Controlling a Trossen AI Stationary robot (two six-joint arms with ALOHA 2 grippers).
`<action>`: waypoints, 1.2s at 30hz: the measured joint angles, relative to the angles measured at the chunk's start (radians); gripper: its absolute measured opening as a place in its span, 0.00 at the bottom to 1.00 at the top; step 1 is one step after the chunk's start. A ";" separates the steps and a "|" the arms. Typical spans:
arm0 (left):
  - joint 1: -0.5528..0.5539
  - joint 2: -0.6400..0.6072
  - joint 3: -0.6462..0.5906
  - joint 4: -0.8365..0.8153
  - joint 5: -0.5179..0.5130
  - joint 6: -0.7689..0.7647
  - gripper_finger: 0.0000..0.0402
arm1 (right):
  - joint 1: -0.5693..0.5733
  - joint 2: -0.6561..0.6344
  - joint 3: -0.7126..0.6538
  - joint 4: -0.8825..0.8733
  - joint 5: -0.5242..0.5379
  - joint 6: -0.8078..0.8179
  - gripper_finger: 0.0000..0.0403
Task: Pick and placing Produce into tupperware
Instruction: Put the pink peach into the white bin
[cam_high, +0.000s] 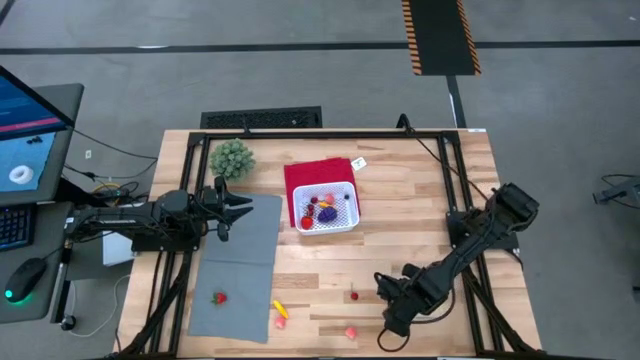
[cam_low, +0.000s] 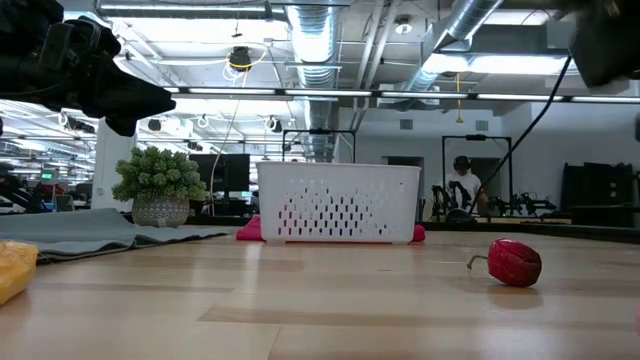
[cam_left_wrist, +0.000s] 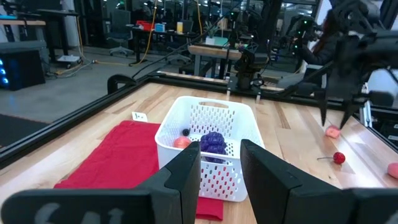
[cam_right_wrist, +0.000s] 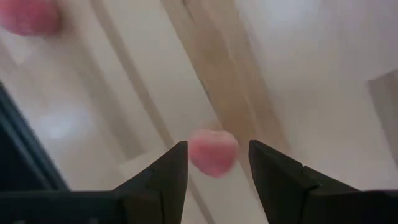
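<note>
The right claw (cam_right_wrist: 214, 163) hangs low over the near edge of the surface (cam_high: 420, 190), its jaws apart with a pink piece (cam_right_wrist: 212, 152) of produce sitting in the gap; whether the fingers touch it cannot be told, and nothing is gripped yet. A second pink piece (cam_right_wrist: 29, 16) lies a little farther off, a small red one (cam_high: 353, 295) sits on the bare wood near the claw, and a yellow one (cam_high: 281, 310) rests at the edge of the grey mat (cam_high: 240, 265), with a strawberry (cam_high: 219, 297) on the mat itself. The basket (cam_high: 328, 209) stands on a red cloth (cam_high: 300, 178) toward the middle of the surface, well apart from this claw, already holding a purple piece and a few red ones. The left claw (cam_high: 236, 212) waits raised over the mat's far end beside the plant (cam_high: 231, 157), jaws partly open and empty. The risk as I judge it: the pink piece is small and rounded, so an off-centre squeeze could squirt it sideways off the near edge, or a weak hold could drop it on the long carry to the basket.
</note>
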 joint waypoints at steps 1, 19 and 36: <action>0.000 0.000 0.000 0.000 0.000 0.000 0.26 | 0.000 0.010 -0.001 -0.004 -0.013 -0.007 0.48; 0.000 0.000 0.000 0.000 0.000 0.000 0.26 | 0.017 0.034 0.005 0.006 -0.086 0.084 0.42; 0.000 0.000 0.000 0.000 0.000 0.000 0.26 | 0.022 0.031 -0.019 0.085 -0.106 0.044 0.28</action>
